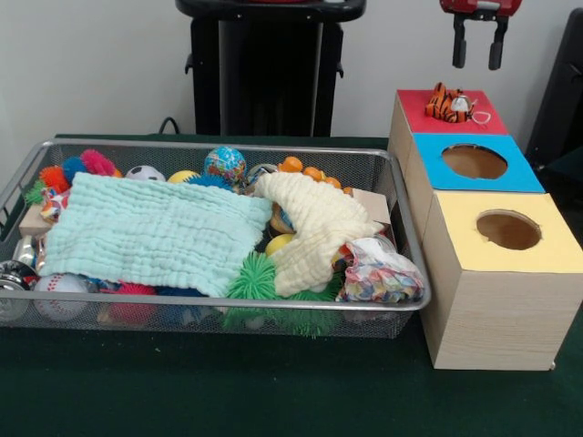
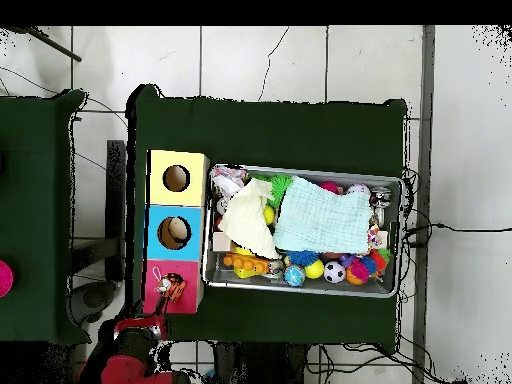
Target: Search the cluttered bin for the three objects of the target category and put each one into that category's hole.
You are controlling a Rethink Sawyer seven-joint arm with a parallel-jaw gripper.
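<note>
While the wire bin [image 1: 401, 238] sat crammed with toys, your gripper [image 1: 479, 55] hung high above the red-topped box [image 1: 419, 102], its two dark fingers pointing down at a slant, spread apart and holding nothing. Directly beneath it, a small tiger toy [image 1: 450, 104] lay on that red top, well clear of the fingertips, covering the spot where a hole would be. From overhead, you saw the red arm [image 2: 135, 340] reaching in beside the same box, at the end of the row. The blue-topped box [image 1: 477, 164] and the yellow-topped box [image 1: 510, 232] each showed an open round hole with nothing on them. The three boxes stood in a line touching one another, just beside the bin's short side. Inside the bin, a mint-green cloth [image 1: 150, 232] and a cream cloth [image 1: 314, 228] covered most of the clutter, with balls along the far rim and a green spiky toy [image 1: 253, 279] at the near edge. Bare green tabletop [image 1: 228, 391] lay in front of the bin.
</note>
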